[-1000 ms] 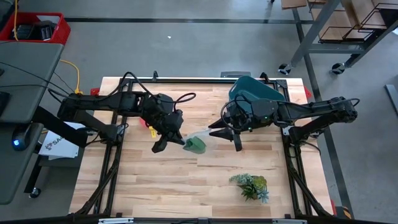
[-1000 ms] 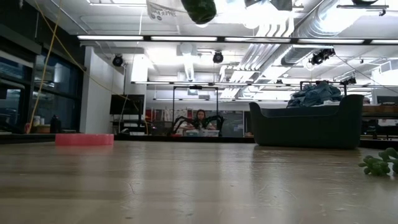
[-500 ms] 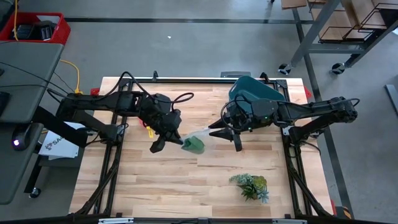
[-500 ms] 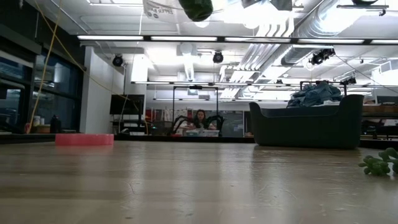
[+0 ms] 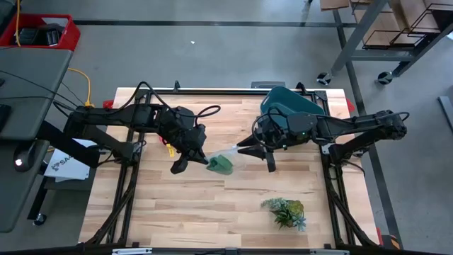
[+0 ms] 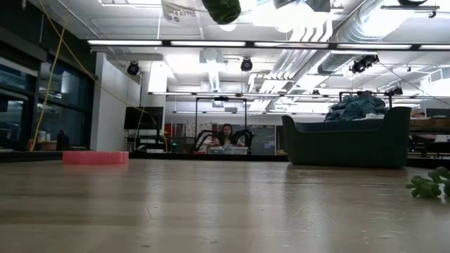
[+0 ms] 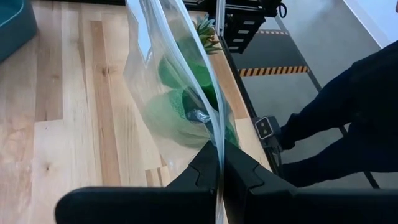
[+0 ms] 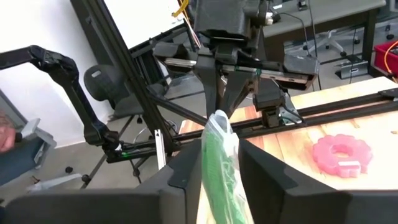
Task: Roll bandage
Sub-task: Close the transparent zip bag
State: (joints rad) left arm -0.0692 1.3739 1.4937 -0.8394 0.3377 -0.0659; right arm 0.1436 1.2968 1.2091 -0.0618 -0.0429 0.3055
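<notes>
Right jaws narrowed on clear bag point(image 5: 225, 154) | left jaws pinch bag | wooden table point(image 5: 198, 205), ceiling-lit workshop

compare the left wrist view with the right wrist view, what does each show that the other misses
Only the left wrist view shows the leafy green plant sprig, a corner of the teal tub and a person's dark sleeve. Only the right wrist view shows the pink ring-shaped toy and the left gripper from the front. Both show the clear plastic bag holding the green fabric bandage, pinched in the left jaws only.
</notes>
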